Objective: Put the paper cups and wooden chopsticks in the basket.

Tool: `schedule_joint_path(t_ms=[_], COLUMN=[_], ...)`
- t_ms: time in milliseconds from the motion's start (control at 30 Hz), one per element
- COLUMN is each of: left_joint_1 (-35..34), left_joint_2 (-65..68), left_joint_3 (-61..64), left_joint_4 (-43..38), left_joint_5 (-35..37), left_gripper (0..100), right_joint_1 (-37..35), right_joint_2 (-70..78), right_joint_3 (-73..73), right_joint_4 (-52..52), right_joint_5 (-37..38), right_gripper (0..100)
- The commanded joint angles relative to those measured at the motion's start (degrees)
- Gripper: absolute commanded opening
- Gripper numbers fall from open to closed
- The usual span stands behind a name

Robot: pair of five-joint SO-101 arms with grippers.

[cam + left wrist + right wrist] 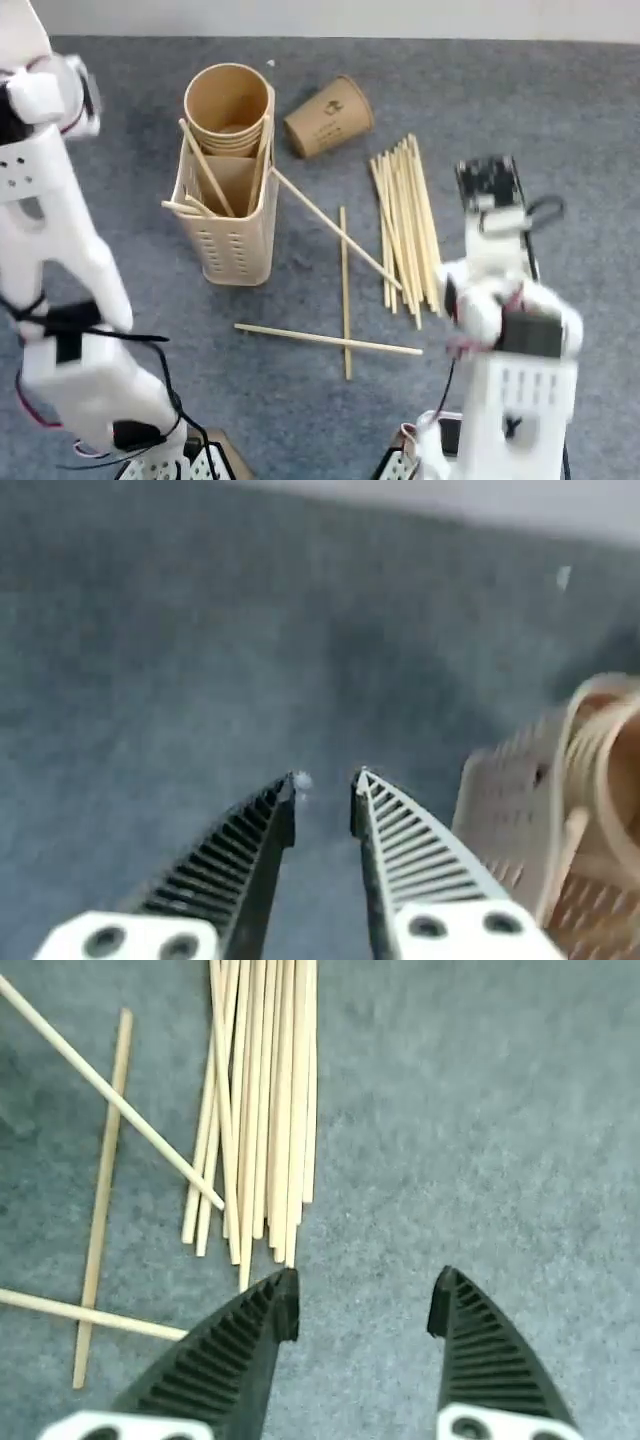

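Right gripper (367,1290) apart by chopsticks (265,1110); left gripper (325,780) apart by basket (505,800), tipped cup (330,117) nearby.

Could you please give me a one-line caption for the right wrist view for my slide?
Open right gripper by the end of a chopstick bundle, three loose chopsticks crossing nearby.

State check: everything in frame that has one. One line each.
basket, upright, partly filled
stacked cups, nested upright in the basket
inserted chopsticks, leaning inside the basket
loose cup, tipped on its side, outside the basket
chopstick bundle, lying flat on the carpet
stray chopsticks, scattered, crossing each other
left gripper, jaws slightly open, empty
right gripper, jaws part open, empty
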Motion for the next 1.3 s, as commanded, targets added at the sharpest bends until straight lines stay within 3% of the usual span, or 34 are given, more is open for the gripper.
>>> schedule_joint_path(t_ms=[0, 100, 233, 400, 467, 733, 967, 1267], left_joint_1=[-5.3, -10.0, -8.7, -1.8, -0.8, -1.5, -0.8, -0.8], left_joint_2=[-19.0, -35.3, -55.8, -74.4, -77.6, -79.7, -79.8, -79.8], left_joint_3=[21.8, 37.0, 61.5, 92.3, 99.8, 110.5, 123.4, 128.0], left_joint_4=[0.2, 0.2, -0.3, -9.9, -12.9, -24.2, -37.5, -42.3], left_joint_5=[-7.4, -13.5, -17.6, -16.3, -13.3, -13.5, -12.9, -12.9], left_gripper=[13, 13, 13, 13, 13, 13, 13, 13], right_joint_1=[0.6, 0.5, -0.5, -8.5, -8.6, -4.6, -4.6, -2.2], right_joint_2=[8.8, 10.0, 10.4, 13.5, 16.0, 32.4, 48.3, 72.2], right_joint_3=[-8.2, -10.9, -7.4, 1.4, 3.1, 0.2, -11.6, -32.7], right_joint_4=[-0.5, -3.4, -9.3, -13.5, -15.3, -24.5, -26.9, -27.8], right_joint_5=[0.5, 0.5, 1.9, 8.1, 9.1, 9.1, 9.0, 8.8], right_gripper=[22.1, 22.1, 22.1, 22.1, 22.1, 22.1, 22.1, 22.0])
